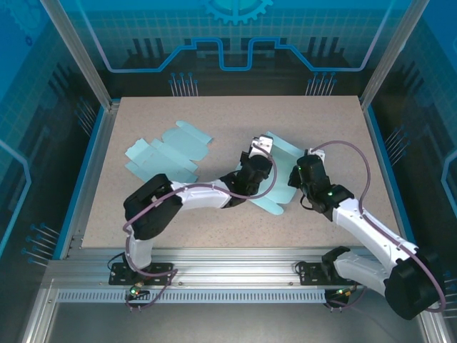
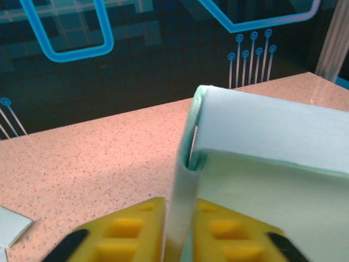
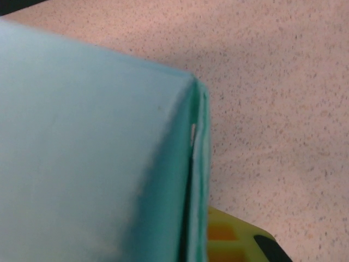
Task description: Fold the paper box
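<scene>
The light-blue paper box [image 1: 280,153] is held partly folded above the middle of the table, between both arms. My left gripper [image 1: 261,148] is at its left wall. In the left wrist view the yellow fingers [image 2: 122,232] are on either side of a doubled-over wall of the box [image 2: 262,169], and my left gripper [image 2: 185,232] is opening. My right gripper [image 1: 298,173] is at the box's right side. In the right wrist view the box [image 3: 82,153] has its folded edge running down into my right gripper [image 3: 203,243]; one yellow finger [image 3: 234,240] shows, the other is hidden behind the paper.
A second, flat unfolded paper blank [image 1: 168,153] lies at the left back of the table; its corner [image 2: 11,226] shows in the left wrist view. Bare speckled tabletop [image 1: 235,114] stretches behind the box, inside a metal frame with blue walls.
</scene>
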Robot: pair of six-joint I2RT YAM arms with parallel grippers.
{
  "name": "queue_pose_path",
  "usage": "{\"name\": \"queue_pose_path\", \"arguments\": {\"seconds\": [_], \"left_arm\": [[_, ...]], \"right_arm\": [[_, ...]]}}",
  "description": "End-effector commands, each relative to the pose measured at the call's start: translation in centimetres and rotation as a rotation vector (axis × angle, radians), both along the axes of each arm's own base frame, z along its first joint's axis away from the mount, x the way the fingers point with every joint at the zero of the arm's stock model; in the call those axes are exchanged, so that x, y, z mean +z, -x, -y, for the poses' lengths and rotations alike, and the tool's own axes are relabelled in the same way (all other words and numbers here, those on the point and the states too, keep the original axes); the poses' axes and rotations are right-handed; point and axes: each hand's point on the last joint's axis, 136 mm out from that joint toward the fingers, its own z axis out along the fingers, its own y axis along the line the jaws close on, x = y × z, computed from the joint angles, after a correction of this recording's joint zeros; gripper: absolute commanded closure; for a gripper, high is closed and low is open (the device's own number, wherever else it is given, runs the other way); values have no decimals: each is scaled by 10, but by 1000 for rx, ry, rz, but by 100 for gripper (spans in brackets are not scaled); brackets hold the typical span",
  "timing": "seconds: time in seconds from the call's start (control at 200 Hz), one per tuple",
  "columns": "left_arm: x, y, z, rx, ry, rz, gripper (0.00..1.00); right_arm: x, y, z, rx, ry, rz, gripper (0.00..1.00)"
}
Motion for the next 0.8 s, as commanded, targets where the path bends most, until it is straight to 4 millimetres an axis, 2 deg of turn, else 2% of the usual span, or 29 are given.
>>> {"name": "queue_pose_path", "arguments": {"seconds": [0.0, 0.11, 0.19, 0.235, 0.255, 0.325, 0.465, 0.635, 0.795], "left_arm": [[15, 11, -10, -76, 100, -89, 63], [19, 36, -3, -207, 131, -189, 44], [25, 54, -6, -274, 153, -244, 30], [29, 63, -10, -298, 166, -266, 25], [31, 67, -12, -306, 173, -274, 22], [38, 78, -20, -331, 200, -297, 16], [38, 89, -46, -291, 238, -372, 12], [17, 90, -87, -176, 251, -475, 1], [3, 90, -115, -109, 296, -511, 1]], "right_arm": [[-1, 11, -10, 20, -28, -82, 100], [-2, 17, -12, 40, -5, -160, 100], [-4, 21, -15, 74, 12, -225, 100], [-12, 28, -16, 97, 29, -284, 100], [-4, 24, -20, 111, 22, -275, 100], [-6, 28, -24, 150, 34, -332, 100], [-10, 33, -32, 229, 50, -437, 100], [-23, 33, -43, 323, 70, -575, 100], [-44, 27, -52, 388, 117, -717, 100]]}}
